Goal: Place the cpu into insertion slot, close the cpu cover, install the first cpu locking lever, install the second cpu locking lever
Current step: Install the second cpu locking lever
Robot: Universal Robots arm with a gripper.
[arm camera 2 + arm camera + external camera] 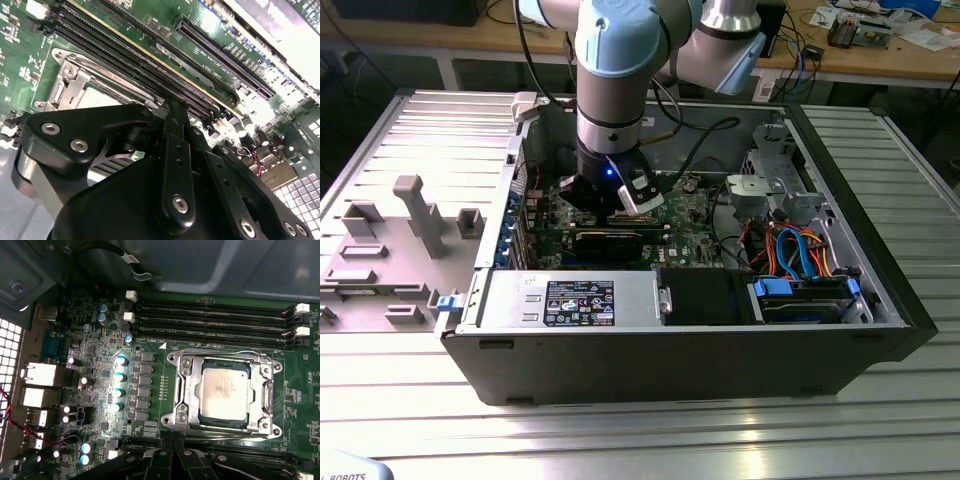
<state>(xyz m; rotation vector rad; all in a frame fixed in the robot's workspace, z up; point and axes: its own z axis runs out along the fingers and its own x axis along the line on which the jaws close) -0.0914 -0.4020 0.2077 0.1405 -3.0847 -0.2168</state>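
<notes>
Already the cpu sits in the slot with the cover down around it (pale matte metal inside a shiny stamped frame). Judging by the first wrist view, the levers look latched, though I can't be sure. The gripper, black and low over the green board, is closed.

We see open room straight above the cpu, seated under its cover. Long memory slots flank it closely on two sides, and upright capacitors stand near. The case wall rises past the far slots.
</notes>
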